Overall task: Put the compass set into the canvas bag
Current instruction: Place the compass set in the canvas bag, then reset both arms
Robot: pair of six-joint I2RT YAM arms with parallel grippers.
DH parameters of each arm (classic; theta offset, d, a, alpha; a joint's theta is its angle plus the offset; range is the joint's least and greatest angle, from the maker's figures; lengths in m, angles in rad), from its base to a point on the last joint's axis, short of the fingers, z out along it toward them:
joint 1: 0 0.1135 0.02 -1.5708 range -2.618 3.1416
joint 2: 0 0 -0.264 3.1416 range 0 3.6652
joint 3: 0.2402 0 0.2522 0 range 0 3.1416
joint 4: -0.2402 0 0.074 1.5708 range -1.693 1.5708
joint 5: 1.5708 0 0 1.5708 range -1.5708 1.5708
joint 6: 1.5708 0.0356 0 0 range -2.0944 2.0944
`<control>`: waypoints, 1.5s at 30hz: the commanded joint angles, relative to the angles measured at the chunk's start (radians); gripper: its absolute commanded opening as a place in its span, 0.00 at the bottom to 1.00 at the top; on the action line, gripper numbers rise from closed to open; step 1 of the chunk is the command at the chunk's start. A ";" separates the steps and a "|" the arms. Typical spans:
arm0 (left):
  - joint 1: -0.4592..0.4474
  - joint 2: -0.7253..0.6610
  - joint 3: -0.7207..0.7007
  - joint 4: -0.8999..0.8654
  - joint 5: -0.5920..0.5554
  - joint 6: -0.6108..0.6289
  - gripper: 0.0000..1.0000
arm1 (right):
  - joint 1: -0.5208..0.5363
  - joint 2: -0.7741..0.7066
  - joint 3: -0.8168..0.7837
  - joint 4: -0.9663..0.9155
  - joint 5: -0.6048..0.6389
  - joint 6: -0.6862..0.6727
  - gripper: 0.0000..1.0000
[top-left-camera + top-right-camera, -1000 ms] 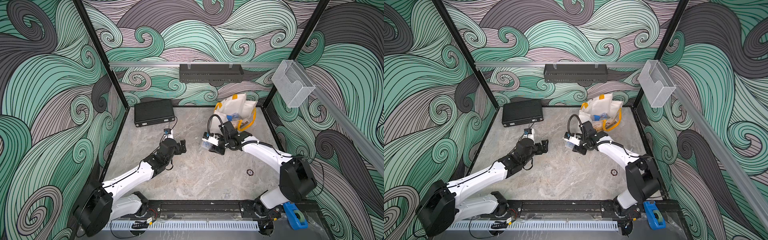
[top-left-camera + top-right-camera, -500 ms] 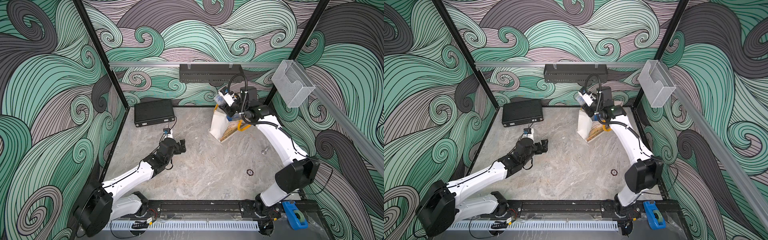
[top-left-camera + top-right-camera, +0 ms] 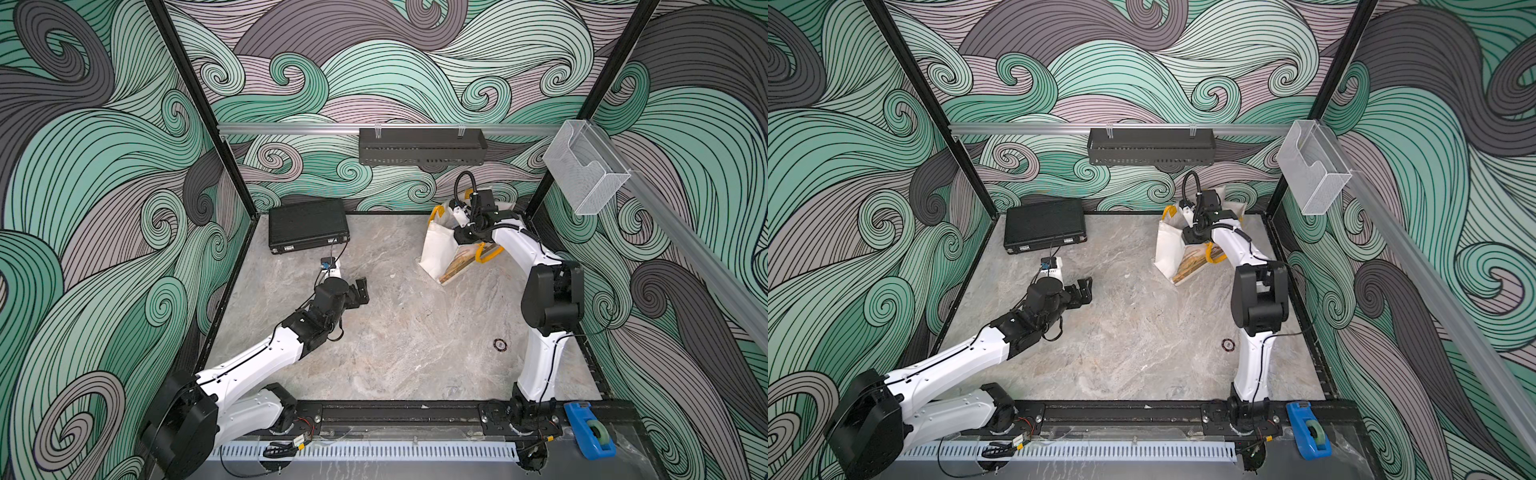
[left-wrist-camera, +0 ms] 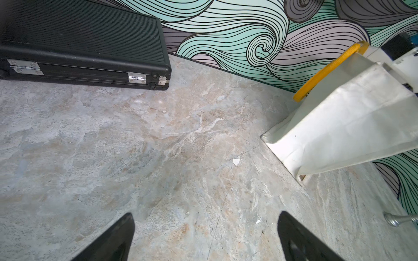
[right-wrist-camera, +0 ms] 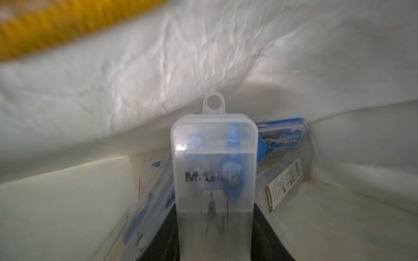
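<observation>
The canvas bag (image 3: 436, 249) (image 3: 1168, 249), off-white with yellow handles, stands open at the back right of the table in both top views; its side also shows in the left wrist view (image 4: 339, 126). My right arm's wrist (image 3: 478, 210) reaches down into the bag's mouth. In the right wrist view my right gripper (image 5: 214, 217) is shut on the compass set (image 5: 213, 162), a frosted plastic case with a hang tab, held inside the bag's white fabric walls (image 5: 158, 67). My left gripper (image 3: 362, 291) (image 4: 205, 217) hangs open over the middle of the table, holding nothing.
A black briefcase (image 3: 308, 224) (image 4: 79, 40) lies shut at the back left. Other packets (image 5: 282, 137) lie in the bag beside the case. A small ring (image 3: 500, 344) sits on the table. A black rack (image 3: 422, 145) and a clear bin (image 3: 586, 166) hang on the walls.
My right arm carried the compass set from mid-table up over the bag, then lowered it into the bag's mouth. The bag stands as before. The left arm has not moved.
</observation>
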 commanded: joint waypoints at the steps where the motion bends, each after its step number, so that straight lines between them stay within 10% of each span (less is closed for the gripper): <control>1: 0.007 -0.023 0.001 -0.033 -0.031 -0.006 0.99 | 0.003 -0.014 0.020 0.000 0.010 0.019 0.46; 7: 0.009 -0.032 0.000 -0.060 -0.072 -0.003 0.99 | 0.003 -0.055 0.028 0.017 -0.015 0.022 0.65; 10: 0.010 -0.039 -0.001 -0.072 -0.091 0.005 0.99 | 0.003 -0.102 0.009 0.053 -0.038 0.035 1.00; 34: 0.130 -0.323 -0.045 -0.427 -0.762 -0.043 0.99 | 0.003 -0.941 -0.856 0.260 -0.009 0.458 1.00; 40: 0.201 -0.242 -0.089 -0.254 -0.758 0.128 0.99 | 0.001 -0.951 -1.067 0.333 0.215 0.489 1.00; 45: 0.290 -0.168 -0.115 -0.105 -0.541 0.262 0.99 | -0.014 -0.872 -1.206 0.678 0.350 0.472 1.00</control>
